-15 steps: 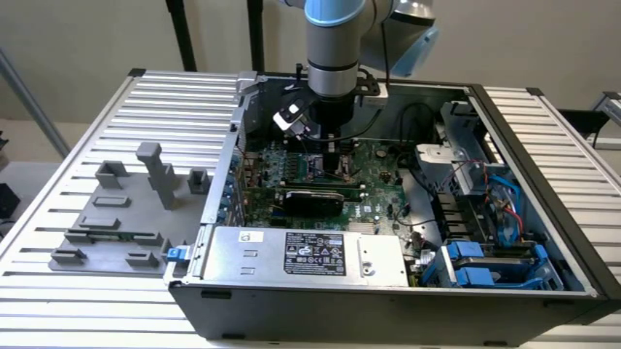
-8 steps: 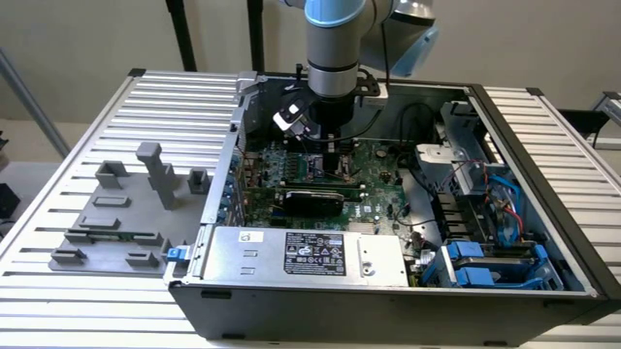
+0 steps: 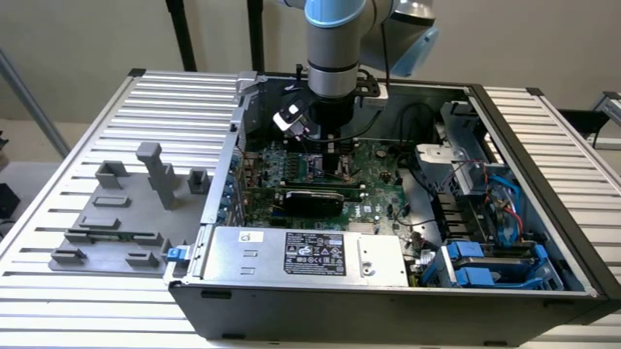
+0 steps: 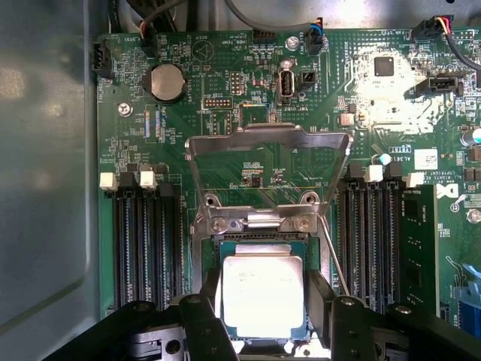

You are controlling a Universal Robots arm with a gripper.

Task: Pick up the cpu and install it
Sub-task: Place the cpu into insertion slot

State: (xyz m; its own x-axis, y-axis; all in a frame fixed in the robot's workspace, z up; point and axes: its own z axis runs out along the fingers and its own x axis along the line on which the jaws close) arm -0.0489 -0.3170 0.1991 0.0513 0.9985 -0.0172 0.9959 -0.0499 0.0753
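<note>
The hand [image 4: 263,280] is clamped on the cpu [image 4: 263,295], one finger against each of two opposite edges so the silvery top stays level. It holds the chip square over the socket [image 4: 217,254], whether seated or just above I can't tell. The load plate [image 4: 267,134] is swung up, leaving the socket bare to receive it. In the exterior view the arm reaches straight down at upper centre of the frame into the open computer case [image 3: 543,138] lying on the slatted desk [image 3: 174,91].
</note>
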